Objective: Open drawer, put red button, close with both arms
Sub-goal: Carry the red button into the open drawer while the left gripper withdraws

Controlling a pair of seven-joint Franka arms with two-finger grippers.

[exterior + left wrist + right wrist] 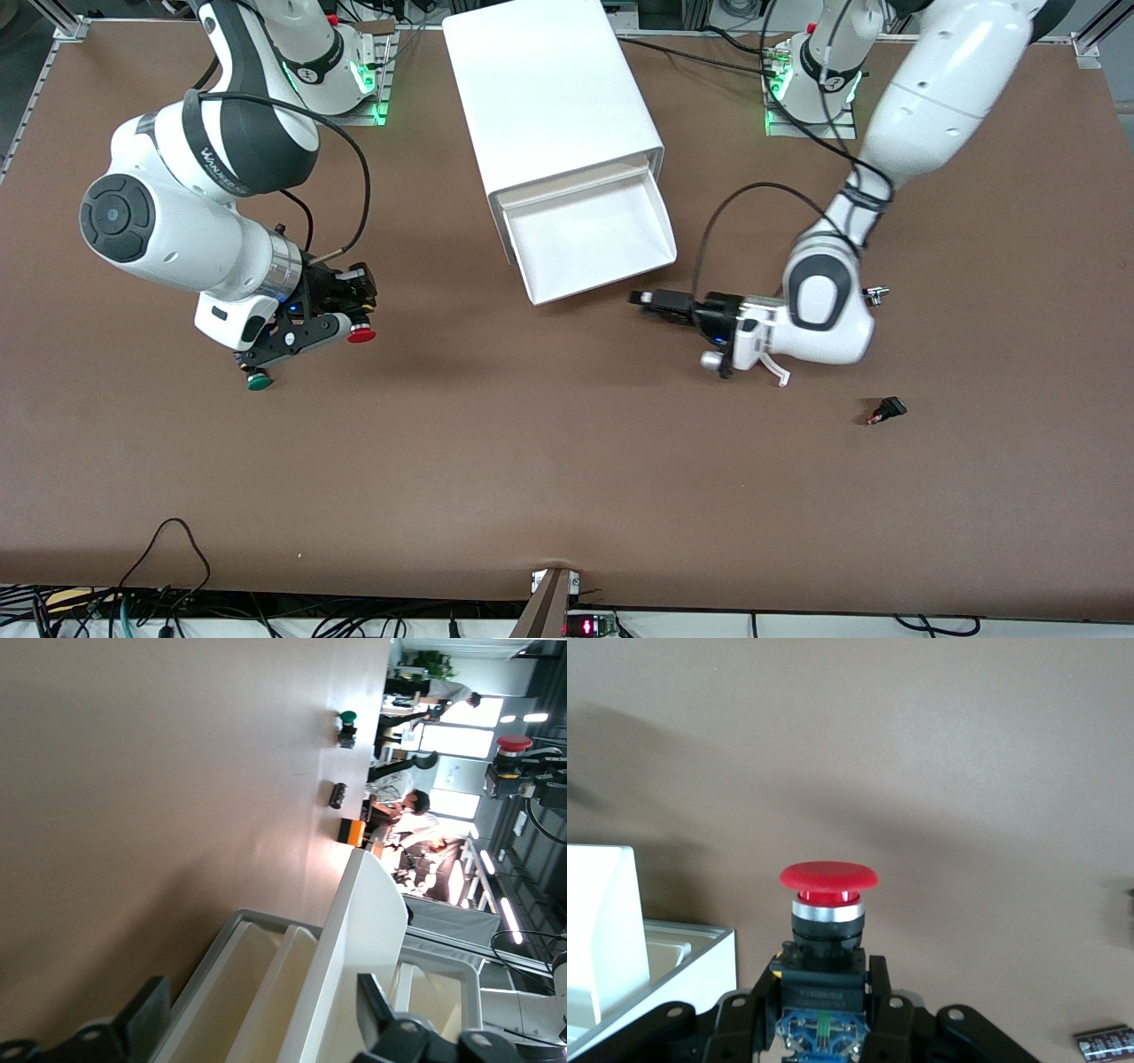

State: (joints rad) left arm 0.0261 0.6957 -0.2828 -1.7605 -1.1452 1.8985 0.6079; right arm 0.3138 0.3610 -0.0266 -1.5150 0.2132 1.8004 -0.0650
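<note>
The white cabinet [549,97] stands at the robots' edge of the table, and its uppermost drawer [589,239] is pulled out and empty. My right gripper [350,323] is shut on the black body of the red button [361,335], held over the table toward the right arm's end. In the right wrist view the red button [828,875] stands upright between the fingers [879,988], with the drawer [687,948] to one side. My left gripper [640,299] is open and empty beside the drawer's front corner. Its wrist view shows the drawer [257,983] between its spread fingers [146,1014].
A green-capped button [259,382] lies on the table under the right wrist; it also shows in the left wrist view [347,725]. A small black part [886,410] lies near the left arm's end, nearer the front camera. A small flat chip [1106,1041] lies on the table.
</note>
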